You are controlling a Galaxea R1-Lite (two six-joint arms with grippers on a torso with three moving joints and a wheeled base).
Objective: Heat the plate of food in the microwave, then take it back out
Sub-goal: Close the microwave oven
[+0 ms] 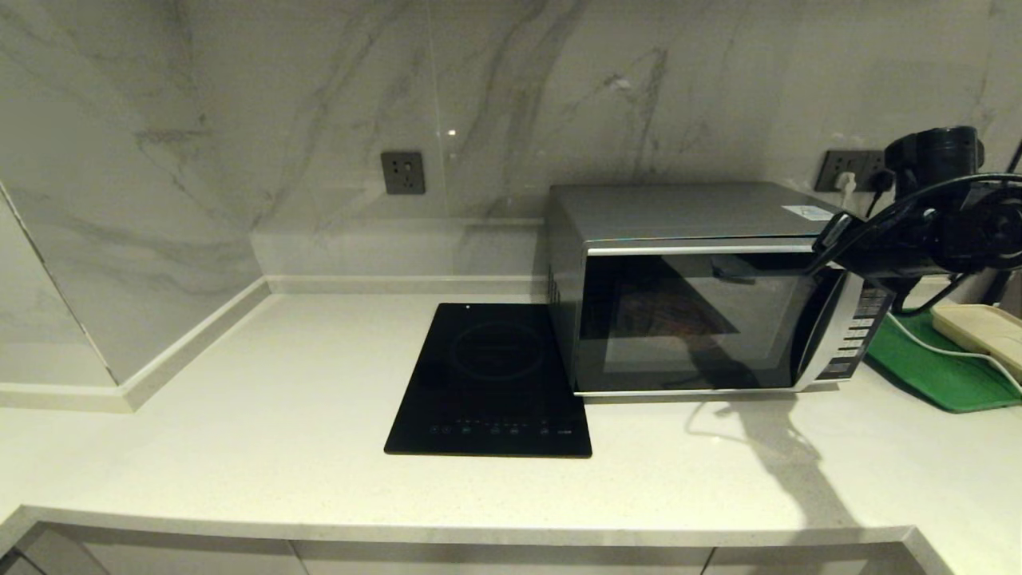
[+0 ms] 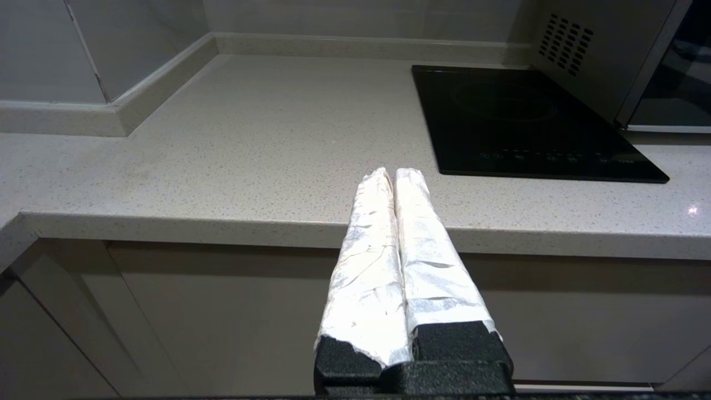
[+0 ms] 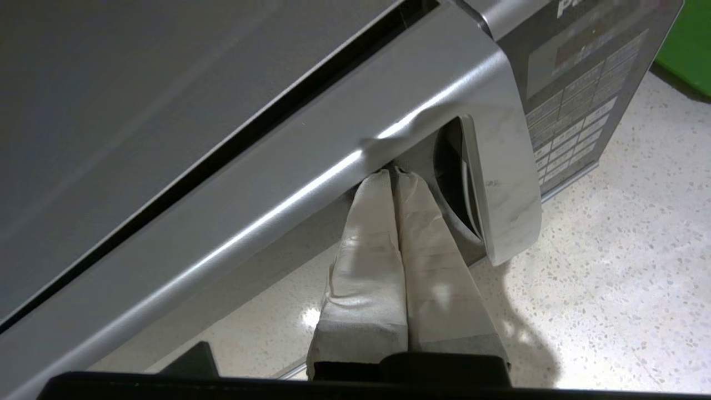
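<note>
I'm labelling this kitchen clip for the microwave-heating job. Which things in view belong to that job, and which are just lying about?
Part of the job:
- microwave, door shut
- right gripper, fingers shut, tips tucked behind the door handle

Just lying about:
- black induction cooktop
- green tray
- cream dish
- left gripper, shut, parked at the counter edge
</note>
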